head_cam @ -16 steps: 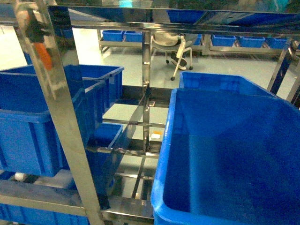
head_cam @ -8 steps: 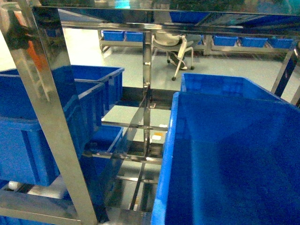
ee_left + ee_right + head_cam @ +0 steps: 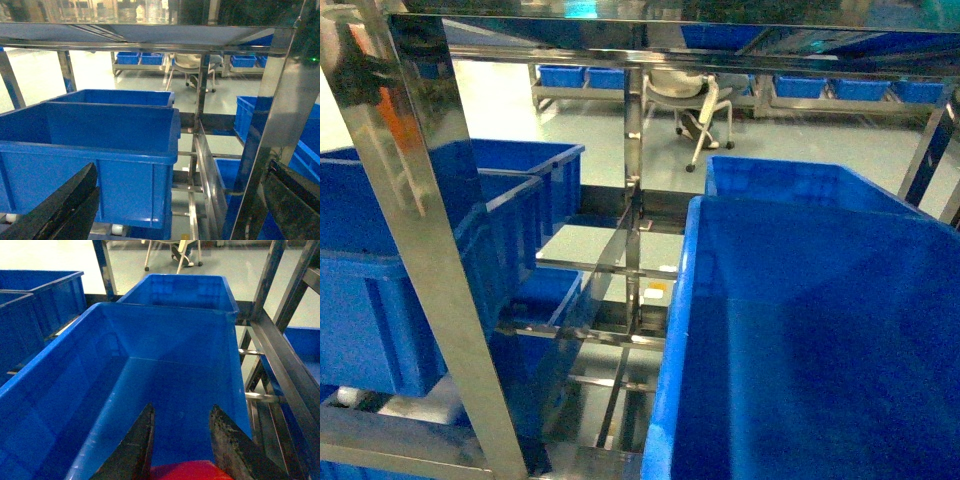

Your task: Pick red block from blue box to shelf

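Observation:
In the right wrist view my right gripper (image 3: 182, 407) hangs over the open blue box (image 3: 100, 370), and the red block (image 3: 187, 471) sits deep between its two dark fingers at the bottom edge, held there. The box's floor below it looks bare. The head view shows this same blue box (image 3: 820, 330) at the right, set in the shelf (image 3: 430, 260) of shiny steel uprights and rails; neither gripper appears there. My left gripper (image 3: 182, 167) is open with its fingers wide apart, nothing between them, facing another blue crate (image 3: 90, 150) on the shelf (image 3: 280, 100).
A second blue crate (image 3: 180, 290) stands behind the box. More blue crates (image 3: 380, 260) fill the shelf's left side. Steel rails (image 3: 620, 330) cross the gap between the crates. A white office chair (image 3: 685, 100) and further crate racks stand on the floor beyond.
The head view has shifted slightly since a second ago: the left upright and the crates sit a little differently in frame. Over the last half second nothing visibly moved.

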Robot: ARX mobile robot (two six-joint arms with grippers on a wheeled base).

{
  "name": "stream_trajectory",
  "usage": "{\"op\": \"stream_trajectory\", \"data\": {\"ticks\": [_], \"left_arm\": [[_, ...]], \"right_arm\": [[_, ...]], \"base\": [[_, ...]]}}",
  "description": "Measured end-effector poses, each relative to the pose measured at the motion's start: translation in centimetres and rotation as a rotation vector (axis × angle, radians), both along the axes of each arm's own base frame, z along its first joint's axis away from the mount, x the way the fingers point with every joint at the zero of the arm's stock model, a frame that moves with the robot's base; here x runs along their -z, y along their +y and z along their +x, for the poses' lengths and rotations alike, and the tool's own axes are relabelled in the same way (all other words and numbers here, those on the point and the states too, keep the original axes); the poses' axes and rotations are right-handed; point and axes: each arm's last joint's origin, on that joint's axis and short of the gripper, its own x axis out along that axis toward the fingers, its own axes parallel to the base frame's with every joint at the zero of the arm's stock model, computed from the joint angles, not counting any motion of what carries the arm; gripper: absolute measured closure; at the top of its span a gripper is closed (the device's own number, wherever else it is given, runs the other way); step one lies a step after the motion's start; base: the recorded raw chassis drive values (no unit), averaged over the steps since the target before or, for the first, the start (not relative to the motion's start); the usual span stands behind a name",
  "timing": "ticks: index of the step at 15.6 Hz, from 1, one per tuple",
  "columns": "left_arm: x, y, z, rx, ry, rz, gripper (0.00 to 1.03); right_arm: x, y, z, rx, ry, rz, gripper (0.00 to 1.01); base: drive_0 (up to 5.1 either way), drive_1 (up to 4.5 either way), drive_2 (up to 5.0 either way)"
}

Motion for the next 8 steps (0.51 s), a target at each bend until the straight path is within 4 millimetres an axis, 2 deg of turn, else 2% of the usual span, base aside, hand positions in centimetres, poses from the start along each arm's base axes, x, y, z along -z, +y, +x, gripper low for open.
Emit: {"op": "stream_trajectory", "data": {"ticks": [2, 6, 8], "left_arm": [[0.0, 0.0, 0.0, 0.0, 0.0, 0.0, 0.05], [0.0, 0.0, 0.0, 0.0, 0.0, 0.0, 0.05], [0.0, 0.0, 0.0, 0.0, 0.0, 0.0, 0.05]], "right_arm": [[0.1, 0.5, 0.6, -0.018, -0.023, 0.003, 0.75], [3.3, 2.3, 2.7, -0.07, 0.093, 0.025, 0.75], [4.0, 2.8, 3.7, -0.074, 0.084, 0.013, 0.75]], "base": [[0.0, 0.0, 0.0], [0.0, 0.0, 0.0], [0.0, 0.0, 0.0]]}}
